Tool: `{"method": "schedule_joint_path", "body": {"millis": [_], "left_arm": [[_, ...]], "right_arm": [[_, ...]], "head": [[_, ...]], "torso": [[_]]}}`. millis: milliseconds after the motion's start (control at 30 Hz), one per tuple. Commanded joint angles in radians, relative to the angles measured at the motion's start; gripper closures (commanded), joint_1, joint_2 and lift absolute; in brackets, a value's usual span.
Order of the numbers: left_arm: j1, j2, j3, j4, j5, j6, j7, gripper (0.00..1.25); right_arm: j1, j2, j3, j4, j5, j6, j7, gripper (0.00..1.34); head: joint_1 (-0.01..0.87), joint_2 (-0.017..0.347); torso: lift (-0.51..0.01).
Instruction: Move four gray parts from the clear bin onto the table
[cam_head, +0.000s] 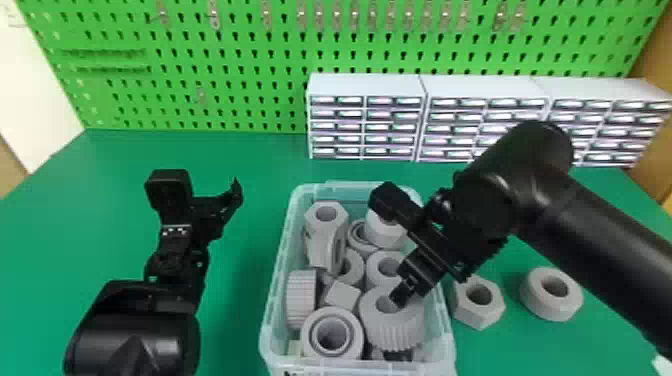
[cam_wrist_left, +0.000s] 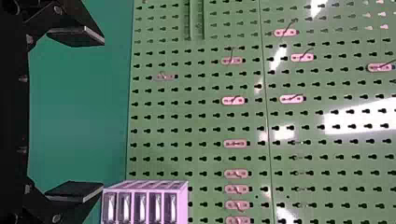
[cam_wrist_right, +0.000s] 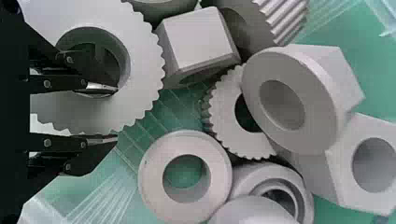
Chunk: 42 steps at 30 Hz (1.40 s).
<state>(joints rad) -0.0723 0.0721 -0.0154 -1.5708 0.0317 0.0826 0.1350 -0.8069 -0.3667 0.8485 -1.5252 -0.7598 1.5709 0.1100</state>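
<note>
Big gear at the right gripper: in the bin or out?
In. The head view shows the big gear inside the clear bin's walls, beside other gray parts, with the right gripper at it.

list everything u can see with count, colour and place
bin: one, clear, on the table
large gear: one, gray, in the bin
other parts: roughly ten, gray, overlapping in the bin
nut: one, gray, right of the bin
ring: one, gray, right of the nut
table: one, green
pegboard: one, green, behind the table
hooks: many, metallic, on the pegboard
drawer units: three, white, table's back
arms: two, black, left and right
left gripper: one, black, left of the bin
right gripper: one, black, at the large gear
</note>
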Motion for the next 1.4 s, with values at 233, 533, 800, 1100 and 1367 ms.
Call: {"method": "schedule_joint_path", "body": {"millis": [233, 533, 800, 1100, 1367], "left_arm": [[-0.001, 0.000, -0.006, 0.001, -0.001, 0.000, 0.002, 0.18], [-0.004, 0.000, -0.012, 0.005, -0.001, 0.000, 0.003, 0.18], [-0.004, 0.000, -0.014, 0.005, 0.002, 0.000, 0.005, 0.18], [-0.004, 0.000, -0.017, 0.006, 0.002, 0.000, 0.005, 0.18], [0.000, 0.000, -0.015, 0.006, 0.002, 0.000, 0.005, 0.18]], "right_arm": [[0.002, 0.015, -0.046, -0.010, 0.025, 0.001, 0.000, 0.96], [0.002, 0.035, -0.086, -0.010, 0.042, 0.001, 0.000, 0.96], [-0.006, 0.061, -0.120, -0.010, 0.057, 0.001, -0.001, 0.96], [-0.029, 0.072, -0.161, -0.035, 0.085, 0.001, 0.000, 0.96], [-0.035, 0.071, -0.224, -0.070, 0.120, 0.001, -0.001, 0.96]], "head": [[0.693, 0.072], [0.693, 0.072], [0.693, 0.072], [0.693, 0.072], [0.693, 0.072]], "torso": [[-0.052], [-0.052], [-0.052], [-0.052], [-0.052]]}}
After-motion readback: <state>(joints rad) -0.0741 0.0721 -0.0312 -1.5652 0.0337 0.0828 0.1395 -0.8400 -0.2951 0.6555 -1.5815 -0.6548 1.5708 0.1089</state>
